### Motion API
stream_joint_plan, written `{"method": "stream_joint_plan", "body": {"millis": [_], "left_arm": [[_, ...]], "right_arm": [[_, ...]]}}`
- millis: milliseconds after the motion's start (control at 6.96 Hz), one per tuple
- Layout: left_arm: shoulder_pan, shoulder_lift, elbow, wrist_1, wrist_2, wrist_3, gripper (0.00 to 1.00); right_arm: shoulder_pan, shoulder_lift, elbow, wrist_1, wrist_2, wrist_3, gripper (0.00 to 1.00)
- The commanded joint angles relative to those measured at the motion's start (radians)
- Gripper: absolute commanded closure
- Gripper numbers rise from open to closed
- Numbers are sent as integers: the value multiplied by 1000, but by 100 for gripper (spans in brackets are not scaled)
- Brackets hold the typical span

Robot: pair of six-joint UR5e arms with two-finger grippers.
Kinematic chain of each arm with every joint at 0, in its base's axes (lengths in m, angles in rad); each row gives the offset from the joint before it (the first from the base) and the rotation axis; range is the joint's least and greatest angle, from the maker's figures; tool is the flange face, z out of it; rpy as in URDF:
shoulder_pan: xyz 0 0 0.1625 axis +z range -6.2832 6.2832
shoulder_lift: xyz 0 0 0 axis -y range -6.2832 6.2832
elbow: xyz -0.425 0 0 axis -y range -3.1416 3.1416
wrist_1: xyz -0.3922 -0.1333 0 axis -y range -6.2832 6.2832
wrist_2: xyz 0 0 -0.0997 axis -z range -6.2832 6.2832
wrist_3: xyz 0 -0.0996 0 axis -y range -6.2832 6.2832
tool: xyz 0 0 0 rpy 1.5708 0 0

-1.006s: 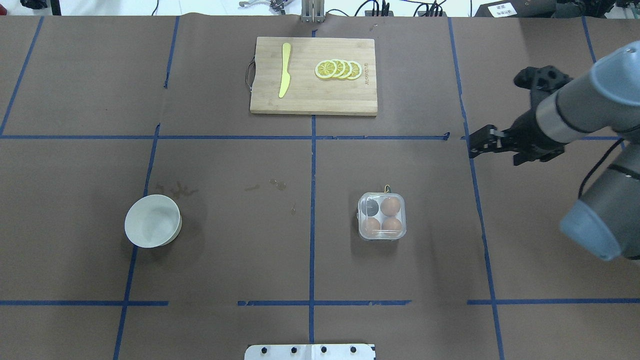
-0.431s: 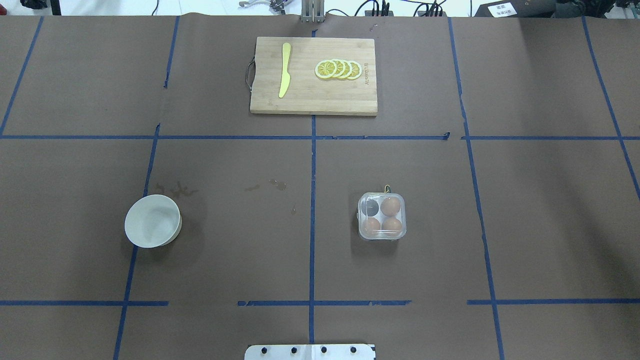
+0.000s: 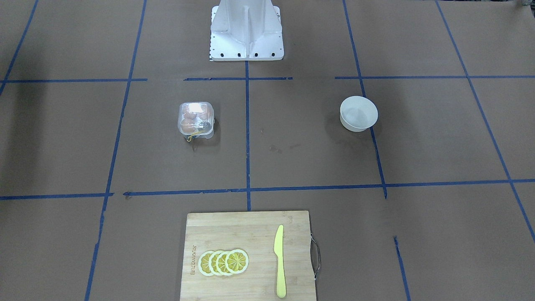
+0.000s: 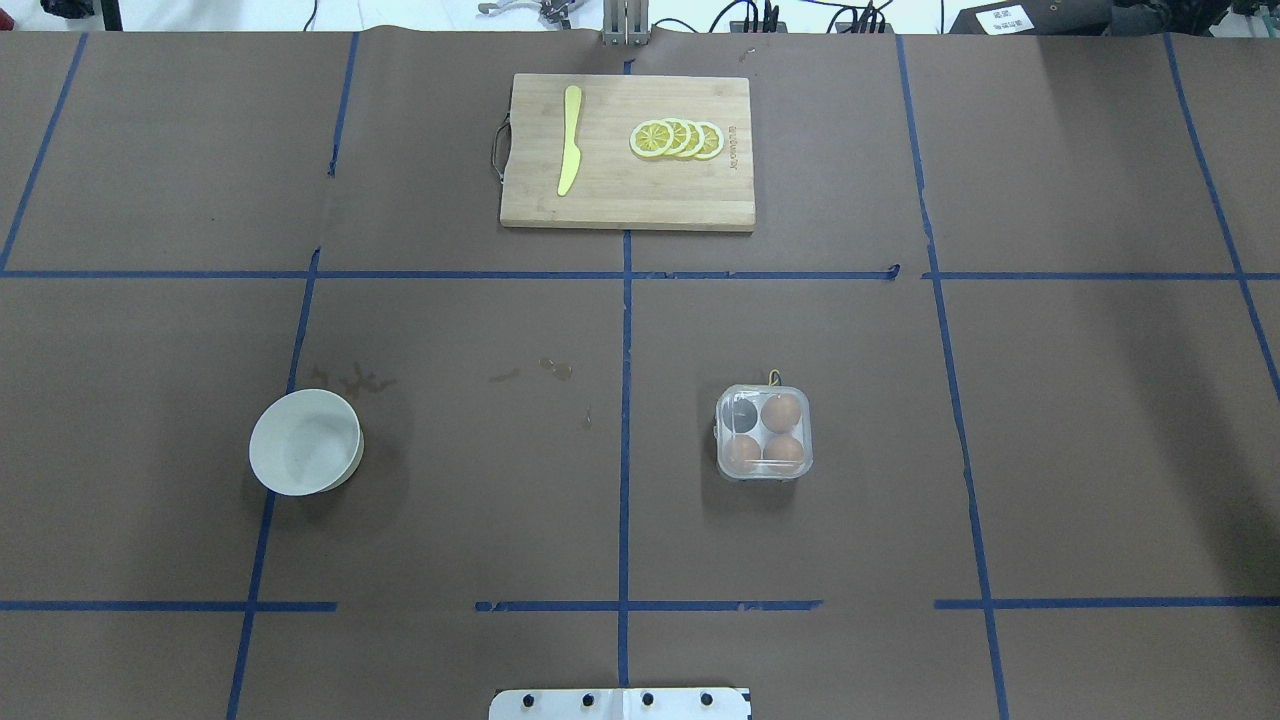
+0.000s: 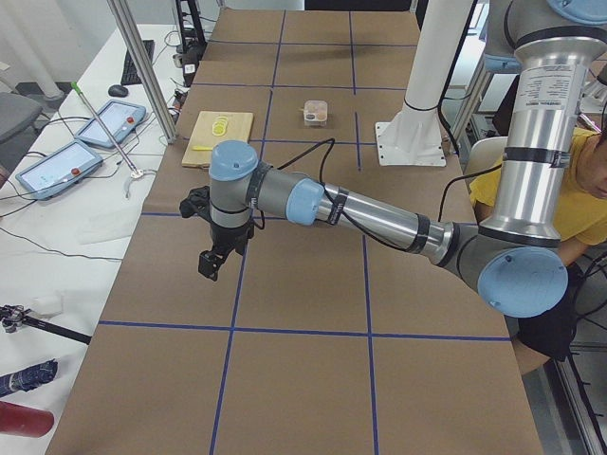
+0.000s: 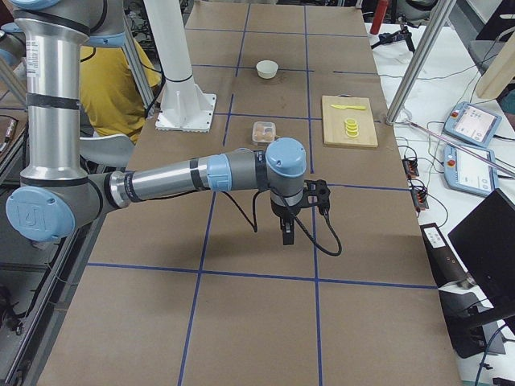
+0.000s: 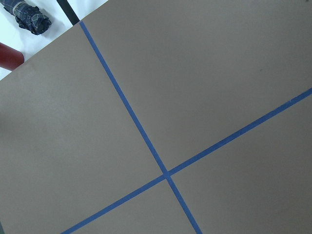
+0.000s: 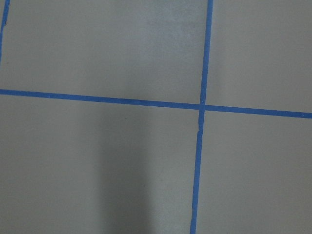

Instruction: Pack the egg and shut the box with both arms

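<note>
**Item 1.** Small square clear-plastic egg box, just right of the central blue tape line in my overhead view. The hinged lid appears to be down over the four cups, with the yellow string at the far edge. I judge the box shut, so nothing needs to hold it.

**Item 2.** Three orange-brown eggs, each in its own cup inside the box. The fourth cup shows dark, with no egg in it.

**Item 3.** Left gripper, black, two-fingered, hanging over bare brown paper at the table's left end, well apart from the box. It shows in a side view only, and it is open.

**Item 4.** Right gripper, at the opposite end, also in a side view only, and here I cannot tell whether it is parted or closed. Both wrist cameras show me only paper and tape on the table, which fits arms parked away from finished work.

**Item 5.** Round white bowl, empty, well left of the box.

**Item 6.** Bamboo cutting board on the far side, carrying a yellow plastic knife and lemon slices. I judge it has no part in this task.
</note>
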Motion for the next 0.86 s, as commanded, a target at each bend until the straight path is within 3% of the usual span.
{"method": "stream_joint_plan", "body": {"millis": [0, 431, 575, 718], "left_arm": [[-2, 4, 20, 9, -13, 1, 0], [-3, 38, 17, 2, -25, -6, 0], [-3, 45, 60, -3, -27, -8, 0], [-21, 36, 25, -1, -21, -6, 0]], "right_arm": [[25, -12, 4, -4, 33, -1, 0], [-19, 54, -36, -6, -9, 19, 0], [-38, 63, -30, -15, -11, 18, 0], [-79, 68, -39, -13, -29, 16, 0]]}}
